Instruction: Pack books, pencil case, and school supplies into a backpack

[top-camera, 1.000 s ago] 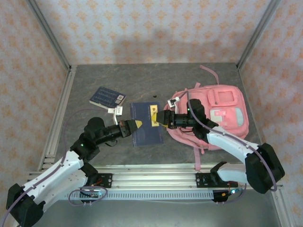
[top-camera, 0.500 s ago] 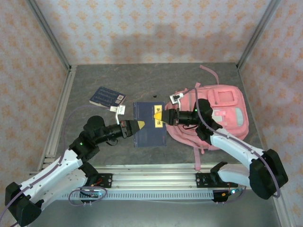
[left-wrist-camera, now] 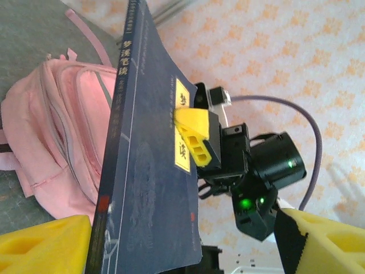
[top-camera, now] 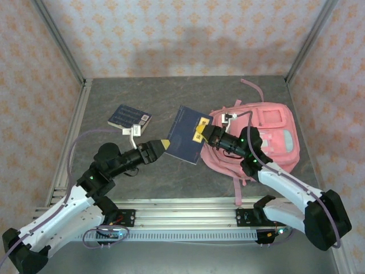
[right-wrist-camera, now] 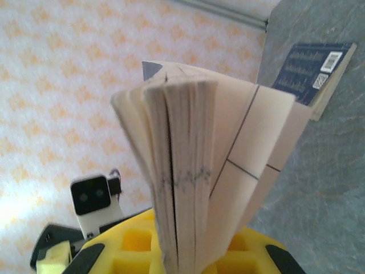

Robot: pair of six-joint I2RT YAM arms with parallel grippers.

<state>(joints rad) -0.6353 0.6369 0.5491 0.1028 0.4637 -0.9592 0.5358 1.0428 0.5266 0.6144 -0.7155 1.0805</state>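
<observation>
You are clamping your right gripper (top-camera: 201, 132) on the navy book (top-camera: 186, 144), holding it tilted off the table (top-camera: 171, 97), with the backpack (top-camera: 274, 131) lying at its 3 o'clock. Your left gripper (top-camera: 162, 144) is gaping around the book's 8 o'clock edge. A second navy book (top-camera: 129, 117) is lying at 10 o'clock, unpacked, so by my judgement most of the packing is waiting.

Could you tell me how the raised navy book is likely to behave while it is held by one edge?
Probably floppy: the navy book fans its pages above the right fingers. Likely light for its size, as one edge pinch holds it raised and tilted.
</observation>
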